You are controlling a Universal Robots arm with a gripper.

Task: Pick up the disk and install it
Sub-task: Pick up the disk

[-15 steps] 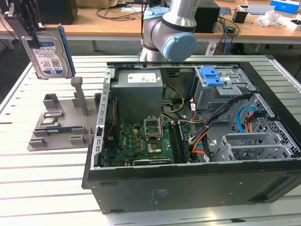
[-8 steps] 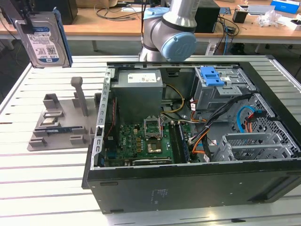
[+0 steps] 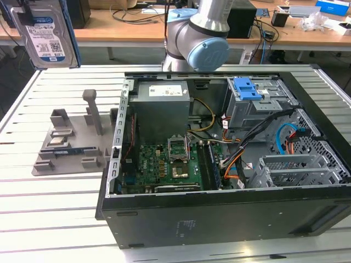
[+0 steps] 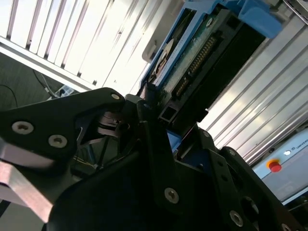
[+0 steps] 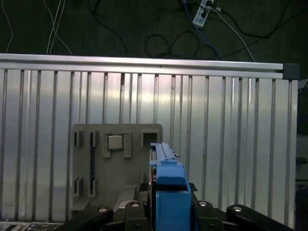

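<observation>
We note the jaws clamped on the disk (image 3: 46,35), held upright and lifted clear of the desk (image 3: 55,219), above the grey holder (image 3: 71,142), well apart from the open case (image 3: 219,219).

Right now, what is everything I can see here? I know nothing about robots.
table: one, silver, slatted
computer case: one, black, open, on the table
holder block: one, grey, on the table beside the case
motherboard: one, green, inside the case
latch: one, blue, atop the cage inside the case
disk: one, silver with blue rails, held up at the exterior view's left
arm: one, grey with blue cap, behind the case
gripper: one, black, shut on the disk
</observation>
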